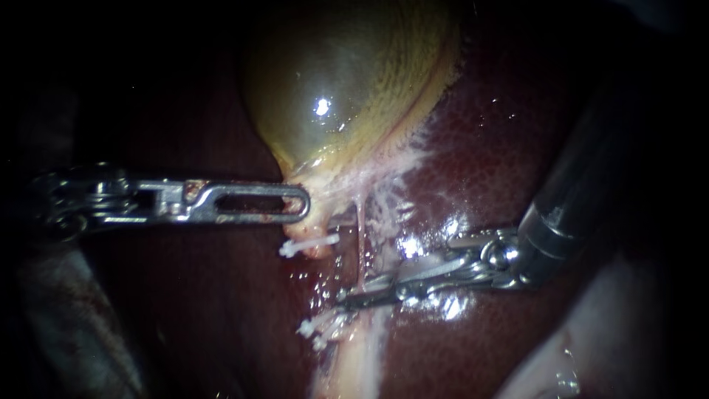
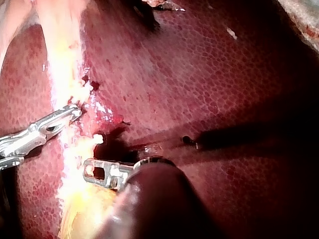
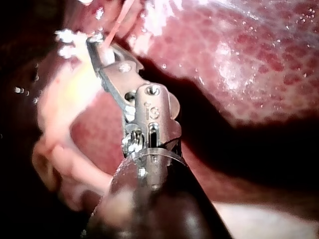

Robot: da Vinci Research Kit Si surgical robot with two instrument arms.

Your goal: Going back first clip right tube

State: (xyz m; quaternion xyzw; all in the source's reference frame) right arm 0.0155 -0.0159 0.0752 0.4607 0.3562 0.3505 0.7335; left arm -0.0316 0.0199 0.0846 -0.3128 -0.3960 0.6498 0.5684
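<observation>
The yellow-green gallbladder [image 1: 347, 81] lies on the dark red liver [image 1: 502, 148]. My left instrument [image 1: 299, 205] comes in level from the left, its slotted jaws shut on the gallbladder's neck. A thin pink right tube [image 1: 360, 236] runs down from the neck. My right instrument [image 1: 348, 297] reaches in from the right and crosses this tube low down. In the right wrist view its jaws [image 3: 99, 52] lie close together on a white clip [image 3: 106, 56] at the tube's foot. Another white clip [image 1: 309, 244] sits on the left stump under the neck.
A further white clip [image 1: 317, 329] sits lower on the pale stalk [image 1: 362, 362] that runs down the liver. Pale fatty tissue [image 1: 546, 369] lies at the lower right. The left wrist view shows both jaw tips [image 2: 92, 172] [image 2: 72, 113] near the pale stalk.
</observation>
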